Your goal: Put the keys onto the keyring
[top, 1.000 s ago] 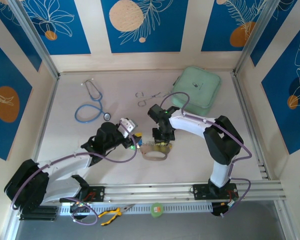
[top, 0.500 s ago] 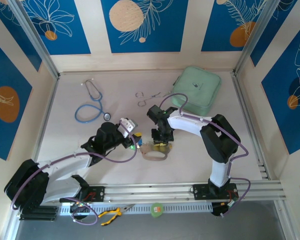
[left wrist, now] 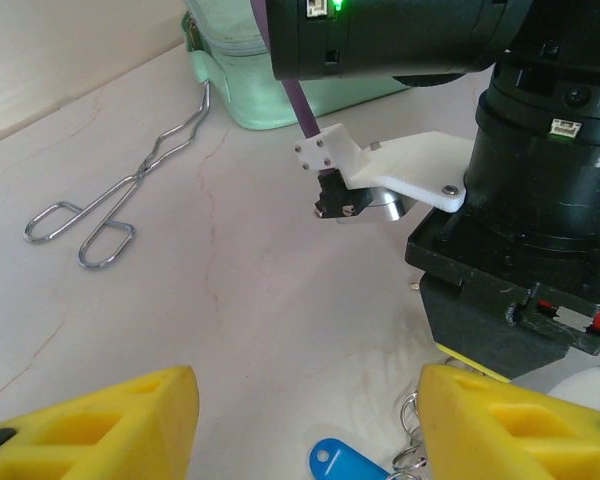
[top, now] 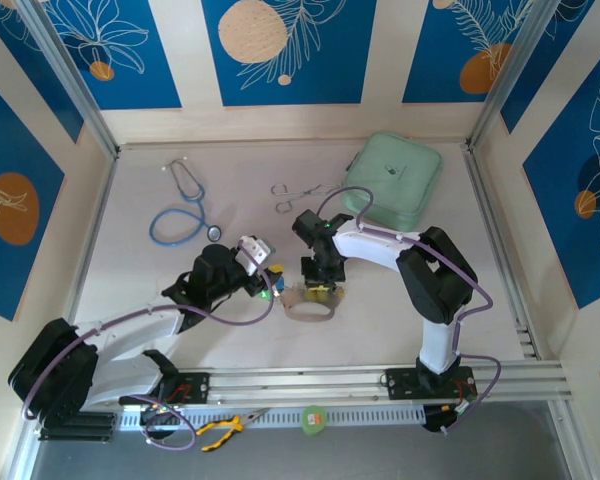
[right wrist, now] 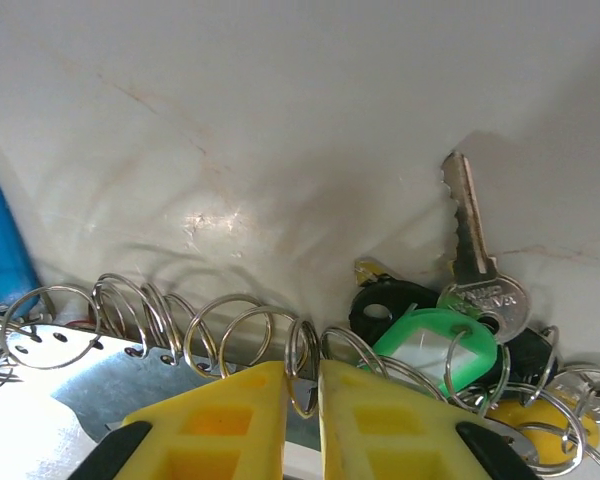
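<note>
The keys (right wrist: 435, 345) lie bunched on the table: a green tag, a black head, a bare silver key (right wrist: 470, 240) and a yellow head, each on small steel split rings. My right gripper (right wrist: 302, 375) is shut on one split ring that stands upright in a row of rings along a grey metal edge. In the top view the right gripper (top: 320, 283) points down at the far edge of the pale oval keyring (top: 310, 310). My left gripper (left wrist: 305, 420) stands open just left of it, with a blue key tag (left wrist: 345, 465) on the table between its fingers (left wrist: 100, 420).
Steel forceps (top: 295, 192) and a mint-green case (top: 392, 180) lie at the back, the case to the right. A blue stethoscope (top: 185, 205) lies back left. Yellow-handled pliers (top: 222, 430) and a green roll (top: 313, 419) rest below the front rail.
The right gripper's fingers have narrowed onto the split ring, and its arm has edged slightly left. The left arm has not moved.
</note>
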You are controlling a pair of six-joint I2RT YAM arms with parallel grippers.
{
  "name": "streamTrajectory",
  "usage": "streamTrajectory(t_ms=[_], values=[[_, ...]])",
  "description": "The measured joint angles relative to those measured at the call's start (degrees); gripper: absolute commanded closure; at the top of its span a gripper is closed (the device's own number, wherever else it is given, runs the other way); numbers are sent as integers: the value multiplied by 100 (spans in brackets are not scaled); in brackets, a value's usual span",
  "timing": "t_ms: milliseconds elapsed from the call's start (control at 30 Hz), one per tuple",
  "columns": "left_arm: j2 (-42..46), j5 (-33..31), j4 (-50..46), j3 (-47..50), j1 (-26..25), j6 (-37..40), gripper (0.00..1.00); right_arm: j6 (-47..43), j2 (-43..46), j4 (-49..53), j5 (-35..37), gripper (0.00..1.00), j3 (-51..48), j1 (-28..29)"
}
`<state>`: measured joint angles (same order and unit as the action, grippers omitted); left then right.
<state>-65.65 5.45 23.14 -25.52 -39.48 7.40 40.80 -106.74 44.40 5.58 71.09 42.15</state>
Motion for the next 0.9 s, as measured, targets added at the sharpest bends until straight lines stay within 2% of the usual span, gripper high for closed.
streamTrajectory(t_ms=[333,500,767,900], values=[[116,-2,-4,0,0,17,41,-2,-188,2,26,88,85,-4],[122,-4,-11,0,0,17,41,-35,-219,42,68,100,107,-4],[234,-101,-44,17,0,22,43,-173,-175,70,345,100,170,96],[496,-284,-111,52,0,22,44,-621,313,-247,498,100,72,310]])
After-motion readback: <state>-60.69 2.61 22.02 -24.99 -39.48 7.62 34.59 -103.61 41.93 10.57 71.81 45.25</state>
